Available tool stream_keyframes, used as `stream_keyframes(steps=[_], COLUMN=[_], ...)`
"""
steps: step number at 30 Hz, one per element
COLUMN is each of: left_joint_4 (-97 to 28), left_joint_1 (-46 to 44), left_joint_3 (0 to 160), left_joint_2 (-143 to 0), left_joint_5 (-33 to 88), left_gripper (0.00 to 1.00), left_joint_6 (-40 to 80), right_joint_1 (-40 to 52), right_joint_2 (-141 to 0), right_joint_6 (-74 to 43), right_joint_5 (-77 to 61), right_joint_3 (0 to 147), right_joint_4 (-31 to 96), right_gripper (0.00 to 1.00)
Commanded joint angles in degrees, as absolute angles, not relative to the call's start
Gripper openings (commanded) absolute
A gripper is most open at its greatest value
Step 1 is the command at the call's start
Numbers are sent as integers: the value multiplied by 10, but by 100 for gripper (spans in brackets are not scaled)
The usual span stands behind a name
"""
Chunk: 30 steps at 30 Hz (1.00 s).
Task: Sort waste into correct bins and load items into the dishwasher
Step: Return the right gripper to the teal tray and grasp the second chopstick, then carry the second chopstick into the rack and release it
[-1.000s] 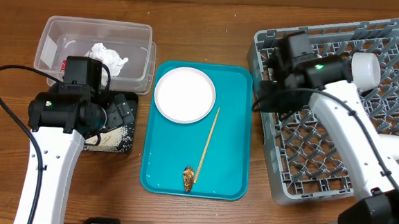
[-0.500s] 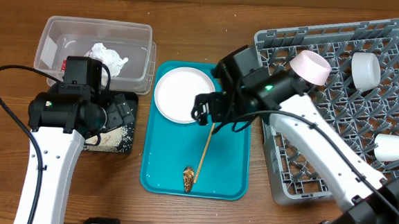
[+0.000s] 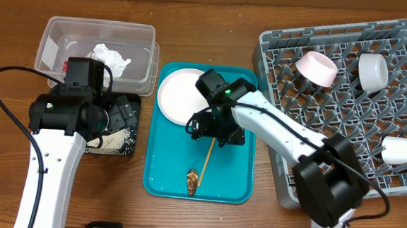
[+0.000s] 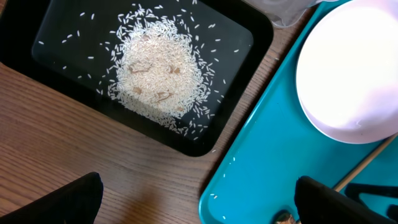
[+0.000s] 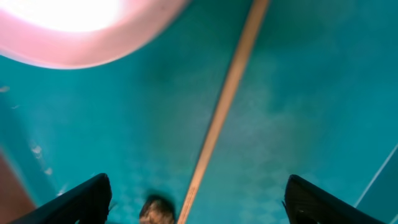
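My right gripper [image 3: 215, 131] hangs open low over the teal tray [image 3: 231, 176], its fingers straddling the wooden chopsticks [image 5: 224, 106], nothing held. The brown food scrap [image 5: 155, 211] lies beside the chopsticks' near end, and the white plate [image 3: 183, 95] sits at the tray's far end. My left gripper [image 4: 199, 202] is open and empty above the table edge between the black tray [image 4: 249, 37] of rice [image 4: 158, 68] and the teal tray. The clear tub [image 3: 60, 31] holds the crumpled napkin [image 3: 109, 57]. In the grey rack [image 3: 327, 171] rest a pink bowl [image 3: 316, 68], a pale bowl [image 3: 372, 70] and a white cup [image 3: 404, 149].
The rack stands right against the teal tray's right side. The tub and the black tray sit close to its left side, partly under my left arm. A black cable [image 3: 5, 109] loops at the far left. Bare wooden table lies along the front edge.
My right arm has left the rack, where the pink bowl now rests, and swung left and down over the chopsticks on the teal tray, jaws open. The left arm is unmoved.
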<state>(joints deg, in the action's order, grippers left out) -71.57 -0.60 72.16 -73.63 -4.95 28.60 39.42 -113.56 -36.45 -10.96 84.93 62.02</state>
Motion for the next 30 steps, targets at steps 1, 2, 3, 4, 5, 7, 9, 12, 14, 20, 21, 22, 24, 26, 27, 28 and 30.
stream_keyframes(steps=[1, 2, 3, 4, 5, 7, 9, 12, 14, 20, 21, 22, 24, 26, 27, 28, 30], left_joint_4=[-715, -715, -715, -715, -715, -715, -715, -715, -715, -716, -716, -716, -716, -715, -715, -715, -716], left_joint_1=[-4, -4, -4, -4, -4, -4, -4, -4, -4, -4, -4, -4, -4, -4, -4, -4, -4], left_joint_3=[728, 728, 728, 728, 728, 728, 728, 728, 728, 728, 728, 728, 728, 728, 728, 728, 728], left_joint_2=[-738, -738, -738, -738, -738, -738, -738, -738, -738, -738, -738, -738, -738, -738, -738, -738, -738], left_joint_5=[-44, -44, -44, -44, -44, -44, -44, -44, -44, -44, -44, -44, -44, -44, -44, -44, -44], left_gripper=[100, 100, 100, 100, 100, 100, 100, 100, 100, 100, 100, 100, 100, 100, 100, 100, 100], left_joint_6=[287, 287, 287, 287, 287, 287, 287, 287, 287, 287, 287, 287, 287, 287, 287, 287, 287], right_joint_1=[395, 395, 395, 395, 395, 395, 395, 395, 395, 395, 395, 394, 390, 384, 380, 375, 364], right_joint_2=[-1169, -1176, -1183, -1189, -1193, -1196, -1196, -1196, -1196, -1196, -1195, -1193, -1187, -1173, -1162, -1150, -1121], right_joint_6=[-390, -392, -394, -398, -404, -408, -408, -411, -412, -411, -411, -408, -389, -373, -372, -372, -367], right_joint_5=[-95, -95, -95, -95, -95, -95, -95, -94, -94, -94, -95, -94, -93, -79, -64, -47, -13], right_joint_3=[838, 834, 828, 823, 816, 803, 792, 788, 788, 789, 789, 791, 801, 815, 823, 832, 850], right_joint_4=[616, 614, 611, 609, 606, 598, 592, 592, 592, 601, 605, 611, 627, 647, 662, 677, 707], right_gripper=[79, 73, 67, 62, 56, 47, 38, 30, 18, 4, 4, 4, 4, 4, 4, 4, 4])
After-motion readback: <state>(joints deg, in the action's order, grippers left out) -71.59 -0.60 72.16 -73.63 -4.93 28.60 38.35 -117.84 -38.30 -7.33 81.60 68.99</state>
